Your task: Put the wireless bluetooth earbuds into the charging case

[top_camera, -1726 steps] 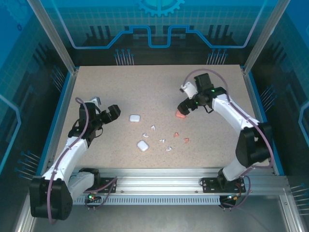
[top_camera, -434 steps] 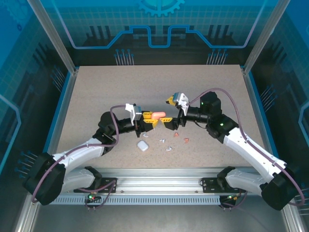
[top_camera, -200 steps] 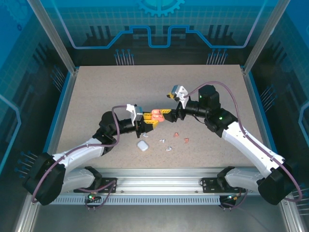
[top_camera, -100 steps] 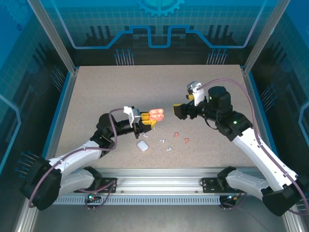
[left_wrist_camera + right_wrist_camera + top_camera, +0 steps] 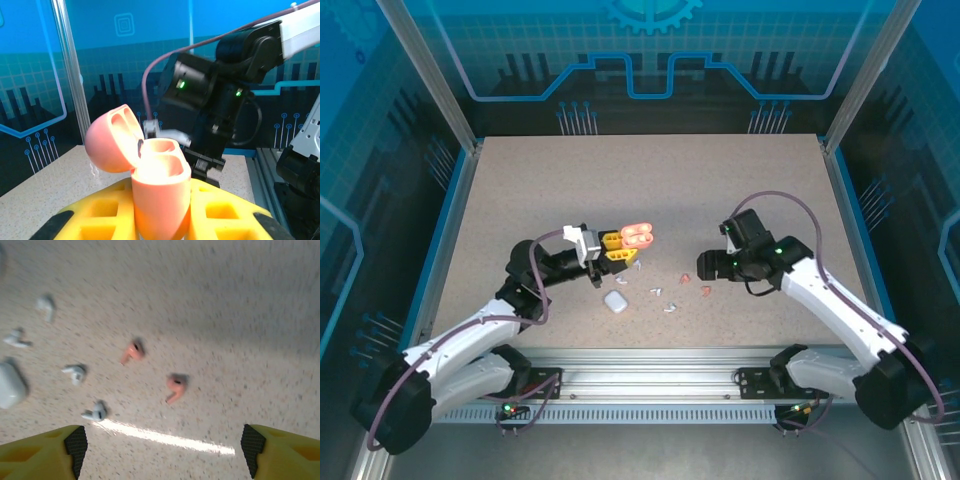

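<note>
Step in hand: judged to be the pick of one pink earbud by the right arm, to be seated in the open pink case.
Left fingers: shut tight on the lower half of the pink case, which is held upright, clear of the worktop, left of centre.
Lid: swung fully open; no earbud is seen in the body below it.
Right fingers: spread wide, nothing between them, pointed down above the worktop right of centre.
Pink earbuds: lying loose on the worktop, near each other but apart, below the gap between the right fingers.
White earbuds: scattered just left of the pink pair, with a closed white case at their near left.
Approach: one pink earbud should be chosen and the gap centred on it alone, so that the other is not swept aside.
Grip: the bud is best pinched across its head, with the stem left free to enter the well.
Descent: the tips should be brought almost to the worktop before closing, since the bud lies so low.
Risk: a bud this small and smooth may be flicked away by an off-centre close.
Case: it should be kept steady with its opening up, facing the right arm.
</note>
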You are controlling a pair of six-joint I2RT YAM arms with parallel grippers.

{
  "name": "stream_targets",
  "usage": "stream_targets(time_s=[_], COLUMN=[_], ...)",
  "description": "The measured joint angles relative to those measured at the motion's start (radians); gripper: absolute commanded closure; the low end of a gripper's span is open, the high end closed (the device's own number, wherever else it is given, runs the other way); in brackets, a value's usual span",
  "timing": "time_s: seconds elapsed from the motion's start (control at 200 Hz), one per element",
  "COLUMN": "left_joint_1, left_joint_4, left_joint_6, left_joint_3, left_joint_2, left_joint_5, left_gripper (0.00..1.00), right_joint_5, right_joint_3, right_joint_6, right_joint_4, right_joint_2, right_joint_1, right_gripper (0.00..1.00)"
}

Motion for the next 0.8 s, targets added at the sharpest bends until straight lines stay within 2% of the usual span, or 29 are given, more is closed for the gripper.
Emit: stream_targets(time_s=[0.165, 0.435, 0.795], left_joint_1=[0.000, 0.000, 0.000], left_joint_4=[-0.010, -0.010, -0.010], left_joint_6=[0.004, 0.020, 0.019], left_joint_3=[-0.006, -0.018, -0.018], left_joint_2=[-0.013, -0.025, -0.031], left_joint_5=[0.000, 0.000, 0.000], left_gripper=[1.00, 1.00, 1.00], right_joint_5=[0.000, 0.001, 0.001], right_joint_3=[0.000, 0.005, 0.019], right_joint_6=[0.045, 0.086, 0.109], right_joint_4=[-0.013, 0.036, 0.094], right_joint_2=[0.143, 0.330, 0.452], right_joint_1=[0.002, 0.028, 0.053], right_gripper=[0.27, 0.38, 0.48])
